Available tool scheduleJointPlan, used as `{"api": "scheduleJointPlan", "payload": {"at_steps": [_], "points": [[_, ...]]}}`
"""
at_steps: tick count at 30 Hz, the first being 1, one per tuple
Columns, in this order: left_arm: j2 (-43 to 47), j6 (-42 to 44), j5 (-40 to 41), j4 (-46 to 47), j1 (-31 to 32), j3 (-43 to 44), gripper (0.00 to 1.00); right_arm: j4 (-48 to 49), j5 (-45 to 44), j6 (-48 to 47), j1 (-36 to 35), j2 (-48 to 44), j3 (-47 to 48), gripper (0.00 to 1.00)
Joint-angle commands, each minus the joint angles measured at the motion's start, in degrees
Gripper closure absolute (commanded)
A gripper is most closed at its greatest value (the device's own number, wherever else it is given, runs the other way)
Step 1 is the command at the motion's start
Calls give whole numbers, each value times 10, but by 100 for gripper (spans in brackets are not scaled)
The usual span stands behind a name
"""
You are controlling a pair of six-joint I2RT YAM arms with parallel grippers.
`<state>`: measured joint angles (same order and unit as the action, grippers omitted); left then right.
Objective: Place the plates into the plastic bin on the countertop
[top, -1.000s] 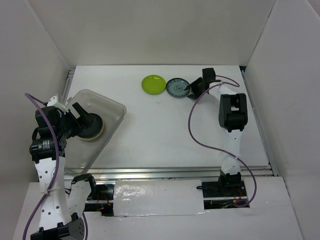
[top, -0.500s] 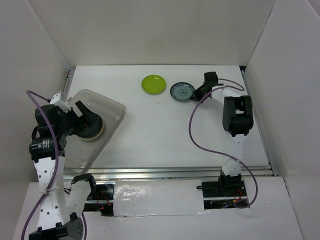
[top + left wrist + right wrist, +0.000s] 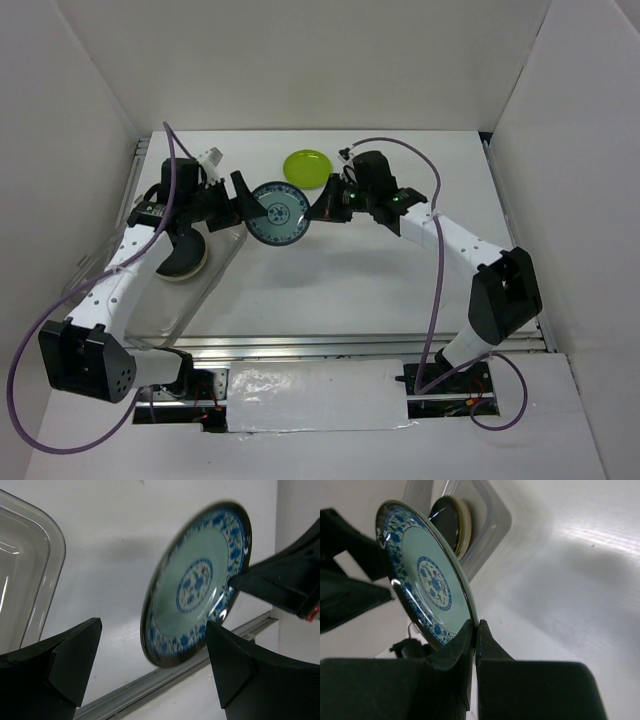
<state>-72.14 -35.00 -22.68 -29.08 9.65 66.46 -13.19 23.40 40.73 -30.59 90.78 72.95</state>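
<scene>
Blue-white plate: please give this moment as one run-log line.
blue-white plate: in air, tilted | right fingers: shut on its rim | left fingers: open, facing it

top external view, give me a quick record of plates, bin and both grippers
held plate: round blue-white patterned plate, raised and tilted on edge
right gripper: shut on its rim
left gripper: open, fingers either side of it
lime green round plate: flat on white countertop
clear plastic bin: holds stacked plates
</scene>
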Motion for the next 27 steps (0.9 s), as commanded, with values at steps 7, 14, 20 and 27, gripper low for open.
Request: {"api": "scheduleJointPlan", "payload": {"at_steps": [7, 14, 20, 27], "points": [[-9, -17, 91, 15, 8, 8, 96, 101, 126, 36, -13, -15, 7, 100], [50, -79, 170, -7, -93, -37, 100, 129, 125, 71, 38, -34, -62, 0], [126, -135, 181, 43, -335, -179, 100, 214, 125, 84, 85, -88, -209, 0], [55, -143, 223, 49, -364, -194, 99, 202, 127, 56, 96, -108, -236, 0]]}}
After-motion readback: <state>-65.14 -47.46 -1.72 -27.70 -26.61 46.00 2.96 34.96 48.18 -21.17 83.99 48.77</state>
